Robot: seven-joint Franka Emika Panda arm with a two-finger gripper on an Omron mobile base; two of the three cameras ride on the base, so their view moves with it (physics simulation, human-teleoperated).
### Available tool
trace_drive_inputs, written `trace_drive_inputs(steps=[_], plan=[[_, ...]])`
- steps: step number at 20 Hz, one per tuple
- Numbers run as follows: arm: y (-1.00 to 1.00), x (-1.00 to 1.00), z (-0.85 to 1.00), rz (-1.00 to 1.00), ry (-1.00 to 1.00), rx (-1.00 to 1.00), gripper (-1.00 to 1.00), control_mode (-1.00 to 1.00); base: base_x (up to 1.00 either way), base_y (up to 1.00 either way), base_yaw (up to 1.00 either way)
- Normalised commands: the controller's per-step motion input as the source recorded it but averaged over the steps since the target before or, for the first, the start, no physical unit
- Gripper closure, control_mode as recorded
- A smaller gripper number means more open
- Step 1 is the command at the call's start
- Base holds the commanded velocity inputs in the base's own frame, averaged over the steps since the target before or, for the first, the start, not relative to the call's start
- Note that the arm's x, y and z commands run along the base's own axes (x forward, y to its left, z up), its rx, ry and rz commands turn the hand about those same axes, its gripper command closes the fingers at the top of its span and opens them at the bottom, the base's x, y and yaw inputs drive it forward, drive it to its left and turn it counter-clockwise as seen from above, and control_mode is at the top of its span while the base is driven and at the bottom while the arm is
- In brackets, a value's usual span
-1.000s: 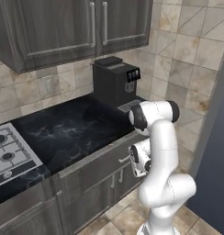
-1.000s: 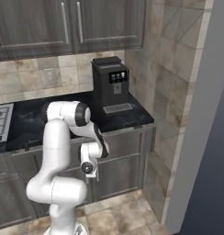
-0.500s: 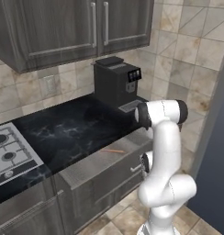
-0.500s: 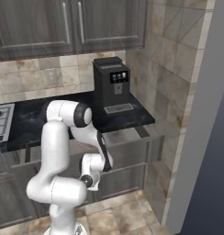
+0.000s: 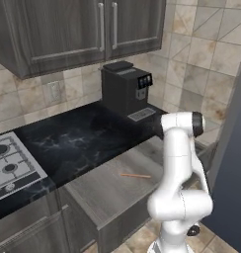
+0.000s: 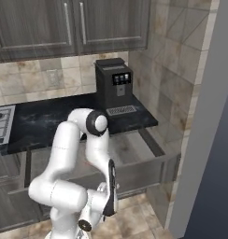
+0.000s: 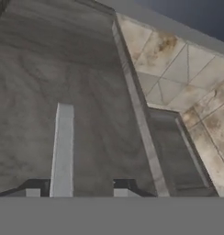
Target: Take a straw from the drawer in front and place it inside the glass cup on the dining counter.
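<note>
- The thin orange-brown straw (image 5: 136,175) lies flat on the grey wood-grain floor of the wide, pulled-out drawer (image 5: 108,189), below the black marble worktop (image 5: 78,141).
- In the hand view the gripper (image 7: 79,193) sits at the drawer's dark front, its fingertips (image 7: 33,192) either side of the silver bar handle (image 7: 62,149); whether they pinch it I cannot tell.
- A black coffee machine (image 5: 125,89) stands on the worktop behind.
</note>
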Motion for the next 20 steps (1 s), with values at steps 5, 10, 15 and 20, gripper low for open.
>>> trace_drive_inputs(steps=[5, 10, 15, 20], plan=[[-0.61, -0.03, 0.42, -0.08, 0.21, 0.0, -1.0, -1.0, 0.0, 0.0, 0.0], [-0.75, 0.02, 1.0, -0.01, 0.1, 0.07, -1.0, -1.0, 0.0, 0.0, 0.0], [-0.52, 0.24, 1.0, 0.0, 0.17, 0.14, -1.0, -1.0, 0.0, 0.0, 0.0], [-0.36, 0.35, 1.0, 0.0, 0.22, 0.12, -1.0, -1.0, 0.0, 0.0, 0.0]])
